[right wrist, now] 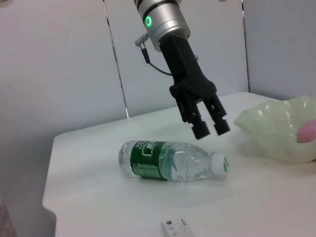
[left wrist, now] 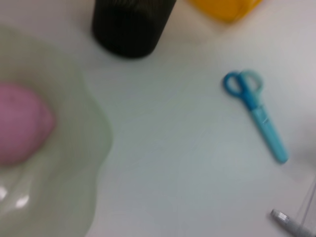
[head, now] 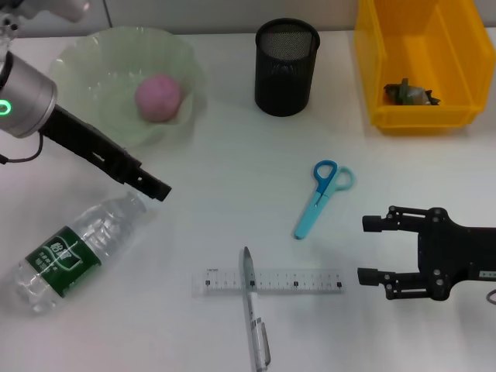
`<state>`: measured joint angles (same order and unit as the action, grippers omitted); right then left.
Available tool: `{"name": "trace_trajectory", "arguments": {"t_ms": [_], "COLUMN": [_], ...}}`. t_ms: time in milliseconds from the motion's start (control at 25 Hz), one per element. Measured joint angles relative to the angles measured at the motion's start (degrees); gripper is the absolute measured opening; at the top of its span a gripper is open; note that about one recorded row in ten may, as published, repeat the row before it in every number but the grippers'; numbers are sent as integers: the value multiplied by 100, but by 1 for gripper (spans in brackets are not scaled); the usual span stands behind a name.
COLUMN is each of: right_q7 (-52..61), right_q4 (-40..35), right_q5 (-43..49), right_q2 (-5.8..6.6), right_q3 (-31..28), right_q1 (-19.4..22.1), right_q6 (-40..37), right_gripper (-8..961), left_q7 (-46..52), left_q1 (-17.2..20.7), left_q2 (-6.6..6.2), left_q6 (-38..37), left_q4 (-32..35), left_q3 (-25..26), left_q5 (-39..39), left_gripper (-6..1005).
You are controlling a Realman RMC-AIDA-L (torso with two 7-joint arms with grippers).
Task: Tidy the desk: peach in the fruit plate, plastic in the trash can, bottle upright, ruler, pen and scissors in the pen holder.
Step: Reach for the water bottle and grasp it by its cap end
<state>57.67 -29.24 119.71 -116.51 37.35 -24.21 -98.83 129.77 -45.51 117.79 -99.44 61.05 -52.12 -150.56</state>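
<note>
The clear plastic water bottle with a green label (head: 68, 256) lies on its side just below the parted, empty jaws of the left gripper (right wrist: 210, 127). It is judged light, smooth and crushable, best gripped near the cap. The right gripper (head: 373, 249) is held open near the ruler, over the plain white desk (head: 217, 147), with grey partition walls behind.

A white bench (head: 217, 232) is seen under even light. Behind it, pale grey wall panels (right wrist: 59, 64) are divided by thin vertical seams, visible in the right wrist view.
</note>
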Motion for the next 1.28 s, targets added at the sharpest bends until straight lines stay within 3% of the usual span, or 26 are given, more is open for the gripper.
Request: {"name": "trace_trajectory", "arguments": {"t_ms": [80, 120, 240, 320, 520, 1280], "right_q7": [-4, -7, -73, -98, -138, -151], "right_q4": [-1, -2, -3, -3, -3, -2], "right_q5": [0, 0, 0, 0, 0, 0], "right_q2": [-1, -3, -14, -18, -30, -30], "right_q3": [1, 10, 76, 79, 79, 79], "right_q1": [-5, -8, -16, -14, -10, 34], "right_q6": [33, 41, 54, 57, 58, 52], "right_gripper": [780, 779, 779, 780, 780, 780], "left_q7": [0, 337, 532, 897, 1213, 1400], "left_q1": [0, -268, -344, -420, -559, -691], "left_q2": [0, 69, 75, 77, 83, 76], "left_q6": [0, -141, -127, -32, 165, 859], "left_q4": [0, -5, -28, -46, -298, -1103], "left_q3": [0, -63, -192, -578, -752, -1033], "left_q5": [0, -485, -591, -677, -960, -1220], "left_gripper": [784, 784, 784, 784, 784, 783]}}
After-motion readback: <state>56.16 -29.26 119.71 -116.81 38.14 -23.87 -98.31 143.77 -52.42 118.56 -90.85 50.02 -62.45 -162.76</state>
